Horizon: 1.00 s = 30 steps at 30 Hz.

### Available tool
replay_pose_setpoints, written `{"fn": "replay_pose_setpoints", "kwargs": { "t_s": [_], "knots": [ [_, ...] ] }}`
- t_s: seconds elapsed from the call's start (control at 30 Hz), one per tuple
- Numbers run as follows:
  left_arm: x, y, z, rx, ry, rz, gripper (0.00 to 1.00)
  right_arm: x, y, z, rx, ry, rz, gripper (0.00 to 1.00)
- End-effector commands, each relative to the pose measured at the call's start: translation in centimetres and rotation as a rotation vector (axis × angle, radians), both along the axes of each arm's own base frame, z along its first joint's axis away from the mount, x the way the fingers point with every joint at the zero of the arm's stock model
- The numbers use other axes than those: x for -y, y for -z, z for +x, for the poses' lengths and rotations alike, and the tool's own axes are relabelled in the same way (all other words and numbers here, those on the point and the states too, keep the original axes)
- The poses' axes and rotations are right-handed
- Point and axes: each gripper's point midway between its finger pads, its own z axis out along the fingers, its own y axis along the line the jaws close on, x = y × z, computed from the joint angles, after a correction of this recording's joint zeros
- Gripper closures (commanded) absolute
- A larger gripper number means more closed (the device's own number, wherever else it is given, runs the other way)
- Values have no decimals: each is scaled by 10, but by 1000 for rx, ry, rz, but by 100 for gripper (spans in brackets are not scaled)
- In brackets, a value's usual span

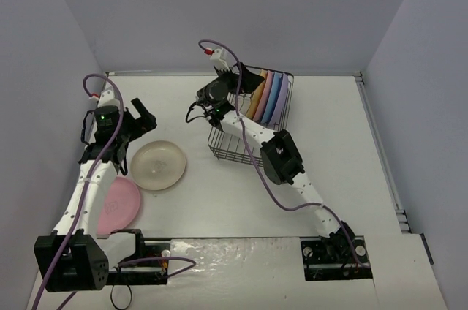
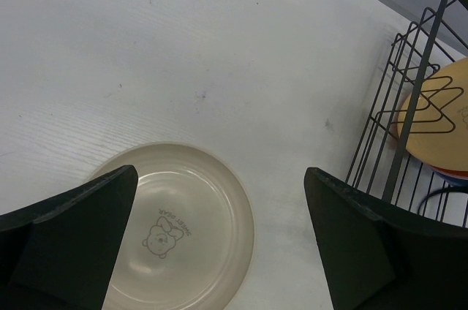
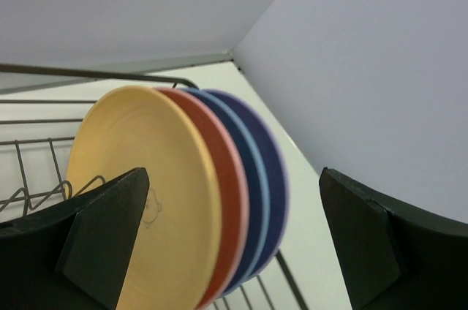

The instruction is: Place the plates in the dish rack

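Note:
The black wire dish rack [image 1: 228, 150] stands at the back middle of the table. The yellow-orange [image 1: 255, 99], pink [image 1: 264, 98], blue [image 1: 273, 98] and lavender [image 1: 281, 98] plates stand upright in it. My right gripper [image 1: 235, 80] is open and empty above the rack's far left end; its wrist view shows the yellow-orange plate [image 3: 139, 156] between its fingers. The cream plate [image 1: 158, 164] lies flat on the table. My left gripper [image 1: 135, 134] is open and empty near its back edge. A second pink plate [image 1: 121, 204] lies partly under the left arm.
The table's left wall is close behind the left arm. The rack's near wires [image 2: 409, 105] show to the right of the left gripper. White table lies between the cream plate and the rack [image 1: 197, 171].

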Motion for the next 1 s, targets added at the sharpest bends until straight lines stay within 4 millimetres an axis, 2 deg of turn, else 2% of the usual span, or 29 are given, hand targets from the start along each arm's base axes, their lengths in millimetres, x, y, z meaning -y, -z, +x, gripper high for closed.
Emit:
{"fn": "replay_pose_setpoints", "kwargs": {
  "t_s": [0.0, 0.1, 0.2, 0.23, 0.27, 0.3, 0.37, 0.4, 0.43, 0.47, 0.5, 0.57, 0.63, 0.7, 0.77, 0.8, 0.87, 0.93, 0.97],
  "knots": [
    [1, -28, 11, 76, 29, 14, 3, 10, -67, -55, -3, 68, 165, 0],
    [4, -34, 9, 84, 61, 25, 3, 9, -79, -51, -50, -5, 14, 0],
    [11, -40, 7, 102, 111, 34, 3, -2, -93, -39, -109, -127, -167, 0],
    [11, -41, 7, 102, 115, 35, 3, -6, -96, -37, -204, -174, -269, 0],
    [12, -42, 6, 99, 118, 34, 3, -19, -93, -27, -260, -303, -317, 0],
    [12, -42, 6, 93, 122, 32, 3, -33, -86, -19, -305, -457, -286, 0],
    [12, -42, 6, 77, 121, 33, 3, -67, -95, -12, -308, -797, -75, 0],
    [11, -42, 6, 68, 119, 34, 3, -83, -101, -18, -317, -940, 44, 0],
    [11, -40, 4, 55, 115, 33, 3, -79, -97, -15, -321, -949, 68, 0],
    [8, -40, 3, 40, 97, 32, 3, -91, -102, -24, -293, -1060, 191, 0],
    [6, -40, 2, 36, 82, 33, 3, -95, -121, -34, -263, -1126, 222, 0],
    [-1, -32, -9, -22, 30, 27, 3, -102, -123, -49, -263, -1284, 380, 0],
    [-10, -27, -20, -55, -43, 20, 3, -118, -131, -77, -302, -1463, 633, 0],
    [-19, -14, -36, -80, -133, 0, 3, -122, -138, -99, -355, -1570, 901, 0],
    [-26, -3, -51, -83, -220, -38, 3, -129, -153, -121, -374, -1706, 1096, 0],
    [-26, -2, -56, -68, -246, -63, 3, -132, -152, -132, -407, -1749, 1153, 0],
    [-25, 16, -71, -110, -265, -81, 3, -136, -145, -157, -479, -1798, 1228, 0],
    [-26, 26, -85, -150, -283, -86, 3, -129, -134, -163, -474, -1737, 1238, 0],
    [-27, 32, -92, -179, -297, -84, 3, -120, -139, -161, -405, -1686, 1222, 0]
  ]
}}
